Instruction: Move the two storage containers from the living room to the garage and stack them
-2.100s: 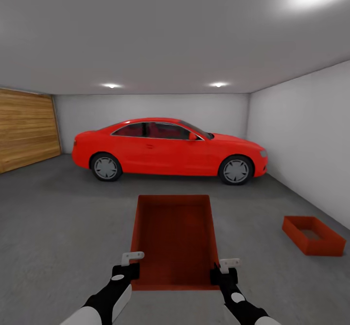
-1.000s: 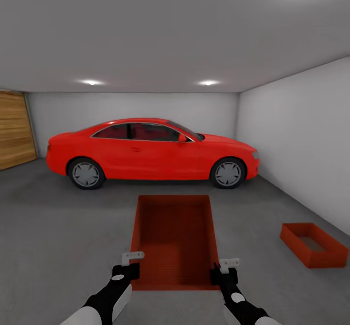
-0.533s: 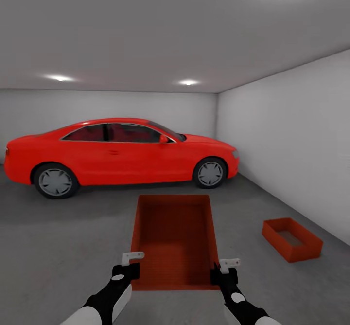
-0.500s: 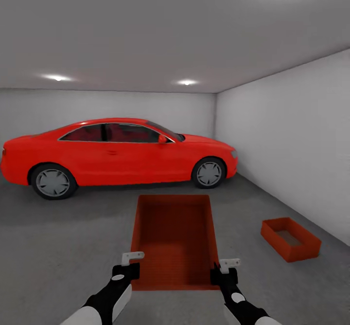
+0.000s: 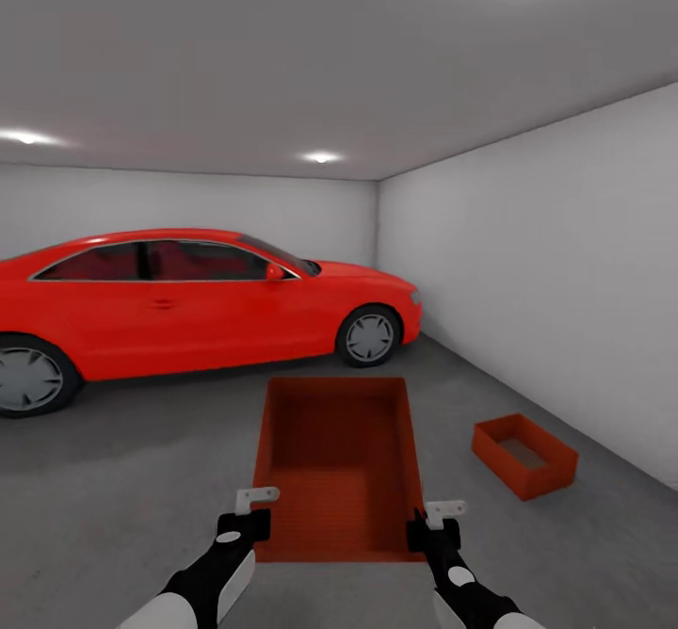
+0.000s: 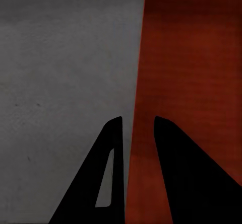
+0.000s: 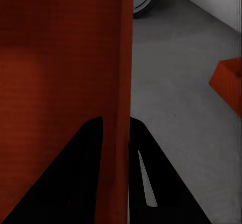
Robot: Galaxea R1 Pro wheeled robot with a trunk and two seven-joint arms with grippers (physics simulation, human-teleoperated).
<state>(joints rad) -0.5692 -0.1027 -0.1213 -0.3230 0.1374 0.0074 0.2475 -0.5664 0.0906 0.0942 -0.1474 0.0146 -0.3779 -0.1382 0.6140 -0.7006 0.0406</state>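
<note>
Now; left gripper point(image 5: 252, 512) | right gripper point(image 5: 428, 522); each straddles carried container point(image 5: 337, 464) wall

Both arms reach forward side by side, low in the head view. The left gripper point(image 5: 256, 510) pinches the container's point(image 5: 334, 464) left wall, the right gripper point(image 5: 431, 520) its right wall, fingers straddling each rim.

Well beyond my fingers, a red car point(image 5: 179, 304) is sitting side-on, its nose pointing toward the white side wall point(image 5: 556, 271) off to my right. Two ceiling lights point(image 5: 320, 156) are glowing above it, in front of the white back wall point(image 5: 188, 201).
</note>
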